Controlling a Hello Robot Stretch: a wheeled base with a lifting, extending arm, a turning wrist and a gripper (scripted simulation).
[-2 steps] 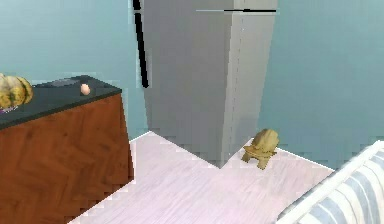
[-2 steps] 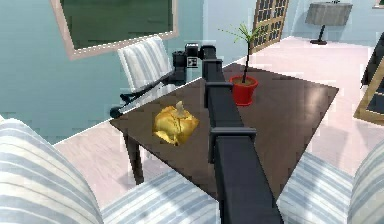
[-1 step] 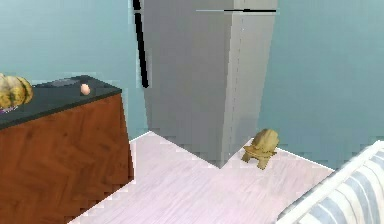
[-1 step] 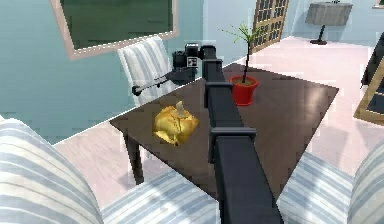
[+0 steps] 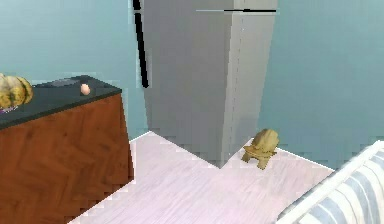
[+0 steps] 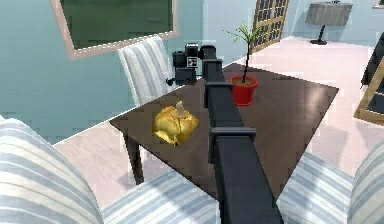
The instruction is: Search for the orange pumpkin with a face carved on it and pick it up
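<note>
Alignment is judged in hand: the arm (image 6: pixel 230 140) is extended across the table (image 6: pixel 290 105) past an orange lump (image 6: pixel 175 125); retraction is needed. The jaws' load cannot be told.

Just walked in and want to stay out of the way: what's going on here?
The robot's arm reaches out over a dark table. Its gripper is near the far edge, by a striped chair. I cannot tell whether it holds anything. In the arm side view, a yellow-orange lumpy thing, possibly the pumpkin, sits on the table left of the arm, and a potted plant stands to the right. Ahead are a grey fridge and a counter.
</note>
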